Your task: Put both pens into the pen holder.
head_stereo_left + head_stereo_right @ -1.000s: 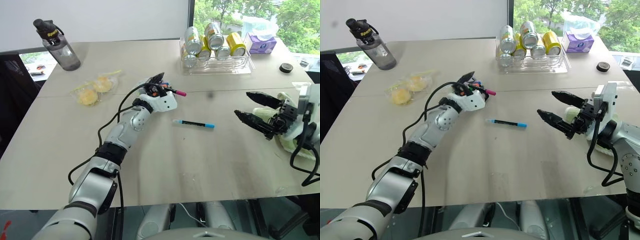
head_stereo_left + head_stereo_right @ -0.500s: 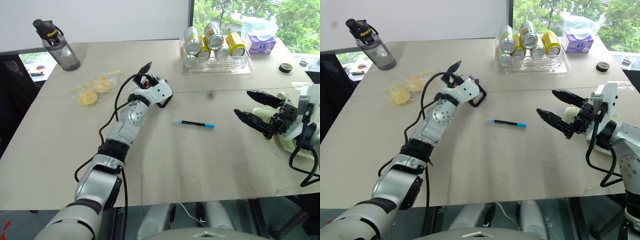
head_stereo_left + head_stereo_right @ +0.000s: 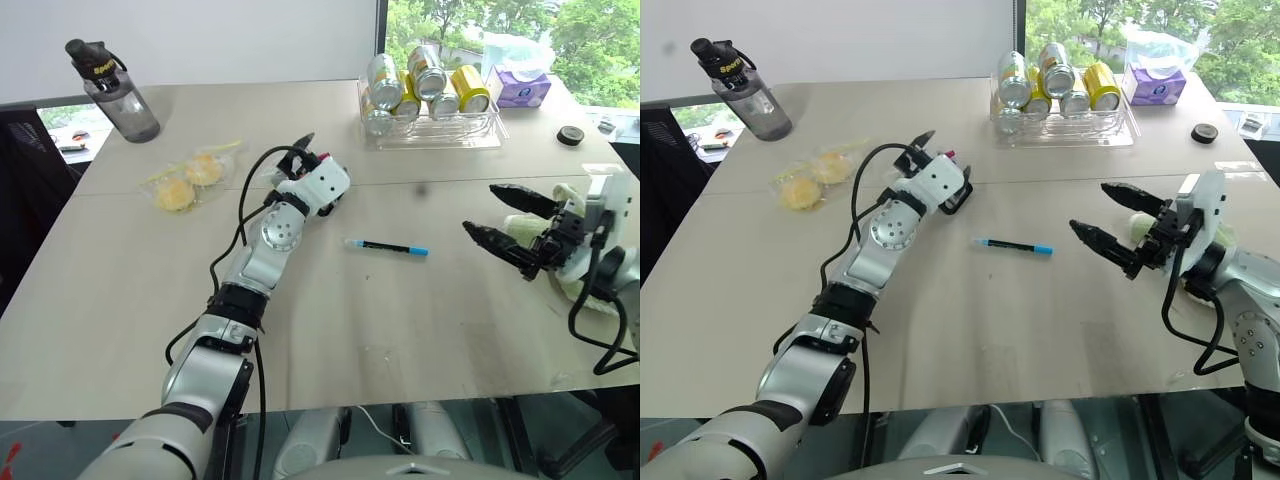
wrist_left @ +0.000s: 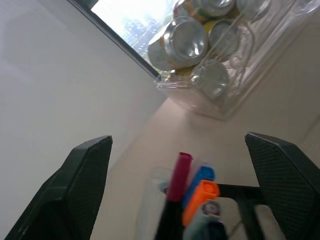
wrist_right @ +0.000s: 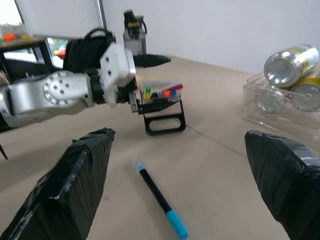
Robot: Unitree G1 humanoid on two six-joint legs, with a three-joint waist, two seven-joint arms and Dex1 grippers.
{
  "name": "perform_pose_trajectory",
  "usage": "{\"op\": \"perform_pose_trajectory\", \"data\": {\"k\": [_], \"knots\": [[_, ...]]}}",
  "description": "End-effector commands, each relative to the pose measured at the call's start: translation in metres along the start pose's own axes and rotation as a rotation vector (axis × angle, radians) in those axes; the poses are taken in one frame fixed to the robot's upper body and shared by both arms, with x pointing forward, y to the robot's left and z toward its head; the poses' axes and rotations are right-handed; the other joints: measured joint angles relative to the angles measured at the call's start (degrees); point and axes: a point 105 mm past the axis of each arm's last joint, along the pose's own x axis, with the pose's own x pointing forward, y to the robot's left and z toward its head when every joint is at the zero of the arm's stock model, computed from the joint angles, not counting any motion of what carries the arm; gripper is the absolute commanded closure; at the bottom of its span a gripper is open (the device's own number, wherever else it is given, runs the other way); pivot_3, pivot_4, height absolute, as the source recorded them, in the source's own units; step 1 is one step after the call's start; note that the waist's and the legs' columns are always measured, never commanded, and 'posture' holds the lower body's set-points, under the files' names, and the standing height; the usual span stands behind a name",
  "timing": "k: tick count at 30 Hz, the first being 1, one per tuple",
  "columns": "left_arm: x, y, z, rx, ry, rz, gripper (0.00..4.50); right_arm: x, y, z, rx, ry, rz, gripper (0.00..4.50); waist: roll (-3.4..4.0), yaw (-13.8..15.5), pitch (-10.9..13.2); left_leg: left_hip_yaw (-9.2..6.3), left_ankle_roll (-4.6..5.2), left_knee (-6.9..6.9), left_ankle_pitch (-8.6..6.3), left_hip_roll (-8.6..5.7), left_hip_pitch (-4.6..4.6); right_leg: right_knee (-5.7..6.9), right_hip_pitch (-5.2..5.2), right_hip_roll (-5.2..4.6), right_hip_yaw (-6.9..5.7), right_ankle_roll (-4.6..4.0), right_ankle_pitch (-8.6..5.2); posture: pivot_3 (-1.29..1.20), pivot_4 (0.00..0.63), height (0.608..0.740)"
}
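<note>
blue-capped pen [image 3: 387, 247] flat on bench [image 3: 330, 330], mid-way between arms | pink-ended pen [image 4: 178, 176] already in pen holder [image 5: 161, 106] | left tool [image 4: 180, 165] spread wide astride holder, empty | right tool [image 3: 505, 222] wide open, empty, short of pen | risk: left fingers tip holder withdrawing; thin pen rolls from pinch

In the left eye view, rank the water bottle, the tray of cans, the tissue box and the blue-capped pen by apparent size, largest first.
1. tray of cans
2. water bottle
3. tissue box
4. blue-capped pen

The pen is longer than the box but much thinner.
</note>
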Motion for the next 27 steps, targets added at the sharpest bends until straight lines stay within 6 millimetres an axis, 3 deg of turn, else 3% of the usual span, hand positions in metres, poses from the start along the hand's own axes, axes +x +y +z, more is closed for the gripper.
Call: {"op": "perform_pose_trajectory", "data": {"k": [1, 5, 7, 12, 16, 20, 23, 27], "knots": [[-0.017, -0.008, 0.023, -0.137, -0.121, -0.121, 0.03, 0.012, 0.007, -0.009, -0.099, 0.067, 0.047, 0.00, 0.01, -0.4, 0.0, 0.01, 0.00, 0.00, 0.00, 0.00, 0.00, 0.00, -0.02, 0.00, 0.00, 0.00, 0.00, 0.00, 0.150, 0.740], [-0.046, -0.022, 0.026, -0.304, -0.144, -0.296, 0.03, 0.031, 0.007, -0.021, -0.113, 0.114, 0.105, 0.00, 0.02, -1.3, 0.0, 0.01, -0.01, 0.09, 0.01, 0.00, -0.10, 0.08, -0.12, 0.00, 0.00, -0.01, 0.01, 0.00, 0.150, 0.740], [-0.074, -0.027, 0.027, -0.426, -0.133, -0.411, 0.03, 0.045, 0.000, -0.038, -0.106, 0.174, 0.125, 0.00, 0.04, -1.8, 0.0, 0.07, -0.01, 0.09, 0.01, 0.00, -0.08, 0.11, -0.12, 0.01, 0.03, -0.02, 0.01, 0.00, 0.150, 0.740], [-0.115, -0.010, 0.025, -0.572, -0.039, -0.590, 0.03, 0.068, -0.008, -0.065, -0.027, 0.235, 0.207, 0.00, 0.05, -2.8, 0.0, 0.02, -0.04, 0.08, 0.03, 0.05, -0.06, 0.15, -0.14, 0.06, 0.01, -0.07, 0.03, 0.00, 0.150, 0.740], [-0.144, 0.009, 0.021, -0.606, 0.066, -0.710, 0.03, 0.083, -0.020, -0.087, -0.043, 0.303, 0.244, 0.00, 0.07, -2.8, 0.0, 0.02, -0.06, 0.09, 0.04, 0.04, -0.05, 0.13, -0.12, 0.06, -0.01, -0.10, 0.05, 0.00, 0.150, 0.740], [-0.162, 0.013, 0.015, -0.588, 0.171, -0.763, 0.03, 0.092, -0.024, -0.103, -0.065, 0.338, 0.281, 0.00, 0.09, -2.8, 0.0, 0.02, -0.05, -0.03, 0.04, 0.04, -0.04, 0.01, -0.13, 0.06, -0.03, -0.10, 0.05, 0.00, 0.150, 0.740], [-0.172, 0.013, 0.011, -0.550, 0.234, -0.793, 0.00, 0.094, -0.020, -0.117, -0.091, 0.377, 0.327, 0.64, 0.10, -2.9, 0.0, -0.03, -0.06, -0.13, 0.04, 0.05, -0.07, -0.04, -0.18, 0.06, -0.05, -0.12, 0.04, 0.00, 0.150, 0.740], [-0.171, 0.015, 0.009, -0.528, 0.247, -0.795, 0.00, 0.095, -0.020, -0.117, -0.093, 0.358, 0.340, 2.50, 0.11, -2.9, 0.0, 0.02, -0.07, -0.15, 0.04, 0.05, -0.04, -0.02, -0.19, 0.07, -0.04, -0.12, 0.04, 0.00, 0.150, 0.740]]}}
